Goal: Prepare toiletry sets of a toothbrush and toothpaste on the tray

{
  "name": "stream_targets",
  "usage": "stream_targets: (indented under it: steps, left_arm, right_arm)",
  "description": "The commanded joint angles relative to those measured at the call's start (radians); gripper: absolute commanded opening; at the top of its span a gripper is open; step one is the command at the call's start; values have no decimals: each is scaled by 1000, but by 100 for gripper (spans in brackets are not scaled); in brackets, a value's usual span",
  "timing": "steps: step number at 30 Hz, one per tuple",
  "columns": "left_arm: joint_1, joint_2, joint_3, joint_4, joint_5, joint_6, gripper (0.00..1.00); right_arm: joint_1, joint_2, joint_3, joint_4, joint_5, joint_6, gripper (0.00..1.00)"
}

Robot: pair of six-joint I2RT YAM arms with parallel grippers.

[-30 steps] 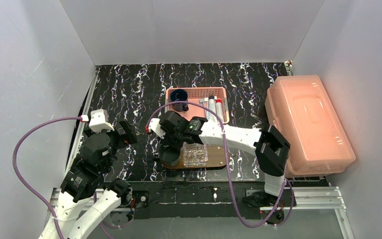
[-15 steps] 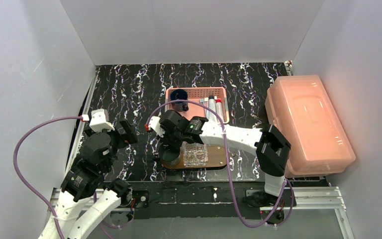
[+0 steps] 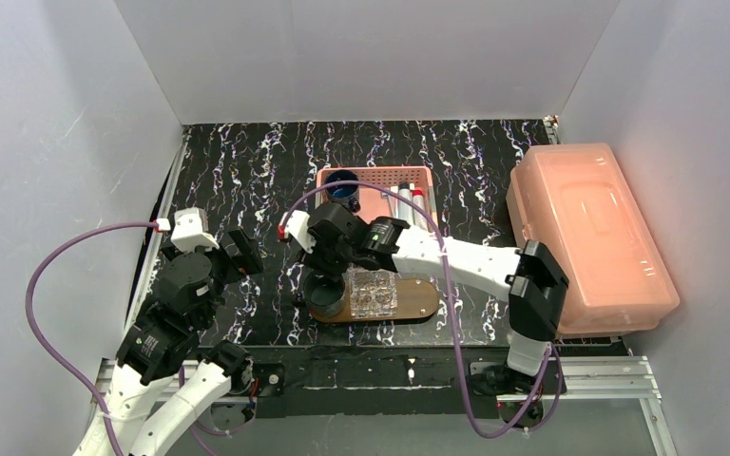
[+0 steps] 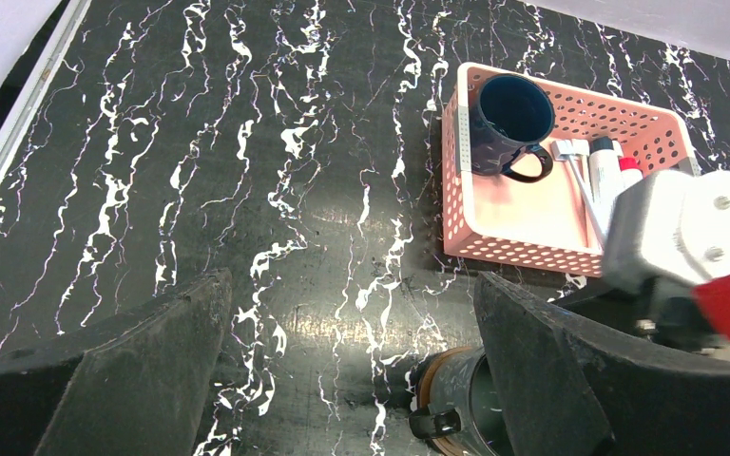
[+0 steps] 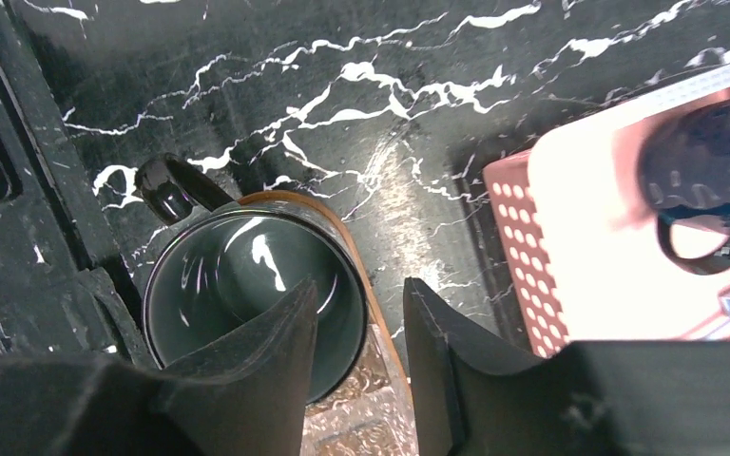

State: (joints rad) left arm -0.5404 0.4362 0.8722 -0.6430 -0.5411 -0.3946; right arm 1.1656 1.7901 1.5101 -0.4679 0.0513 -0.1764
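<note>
The dark wooden tray (image 3: 420, 300) lies near the arms. A dark grey mug (image 3: 325, 294) and a clear glass dish (image 3: 373, 293) stand on it. My right gripper (image 3: 329, 266) hovers over the mug. In the right wrist view its jaws (image 5: 361, 290) are open, above the mug's (image 5: 247, 299) right wall and the tray's edge (image 5: 328, 211), holding nothing. Toothpaste tubes (image 4: 613, 171) and a thin white toothbrush (image 4: 582, 190) lie in the pink basket (image 4: 532, 204). My left gripper (image 4: 350, 285) is wide open over bare table, left of the tray (image 4: 421, 392).
A dark blue mug (image 3: 341, 184) sits in the pink basket's (image 3: 377, 177) left end. A large translucent pink lidded box (image 3: 589, 237) fills the right side. White walls close the table in on three sides. The right arm's forearm (image 3: 456, 261) crosses above the tray.
The right gripper's jaws have spread apart and the gripper has lifted slightly toward the basket, leaving the grey mug standing on the tray. The left arm has not moved.
</note>
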Motion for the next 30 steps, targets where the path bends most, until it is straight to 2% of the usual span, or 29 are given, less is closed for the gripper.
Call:
stream_targets:
  steps: [1,15,30]
  left_arm:
    - [2,6,-6,14,-17,-6,99]
    - [2,8,-6,14,-16,-6,99]
    - [3,18,-6,16,-13,-3,99]
  right_arm:
    - [3,-85,64,38,47,8,48]
    - [-30,-40,213,30,313,59,58]
    - [-183,227,522,-95,324,223,60]
